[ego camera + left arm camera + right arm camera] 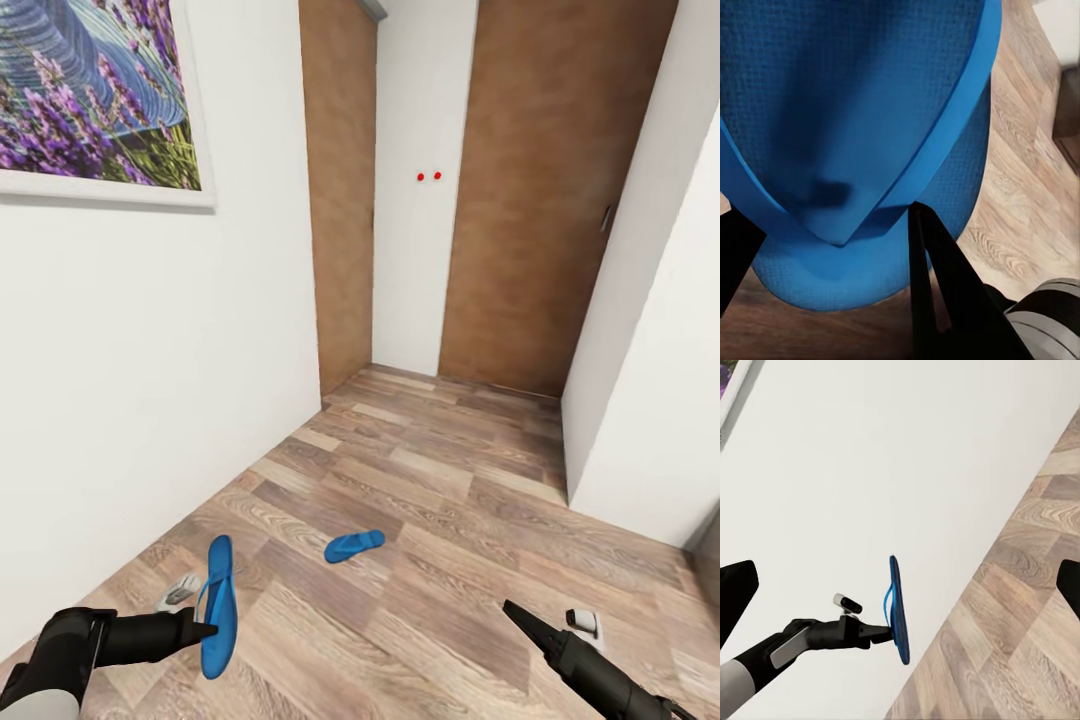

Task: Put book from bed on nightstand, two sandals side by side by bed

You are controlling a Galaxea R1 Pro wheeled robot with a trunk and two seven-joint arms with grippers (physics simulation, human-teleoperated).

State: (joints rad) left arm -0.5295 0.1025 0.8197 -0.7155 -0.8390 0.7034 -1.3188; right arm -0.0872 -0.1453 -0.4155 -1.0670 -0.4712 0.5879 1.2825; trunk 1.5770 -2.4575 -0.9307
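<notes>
The left gripper [207, 630] is clamped on a bright blue flat flip-flop sandal [218, 605], pinching it near the thong straps so that it hangs on edge, sole upright, above the brown-grey wood-plank floor [450, 520]; the left wrist view shows the dark fingers [937, 285] bracketing the blue strap where it meets the sole. The second blue sandal [354, 545] lies flat on the planks a little ahead — well apart from the held one. The right gripper [520, 615] hangs empty with its jaws spread wide. A white wall with a framed lavender picture [95, 95] stands to the left, and brown wooden doors [545, 190] close the corridor ahead.

The step in hand looks like carrying the first sandal to the bedside; the grip on strap and sole should stay firm, since an edge-on sandal could swing or slip — turns of the base are best kept gentle; on arrival it should be rotated flat before release, leaving room alongside for its mate.
</notes>
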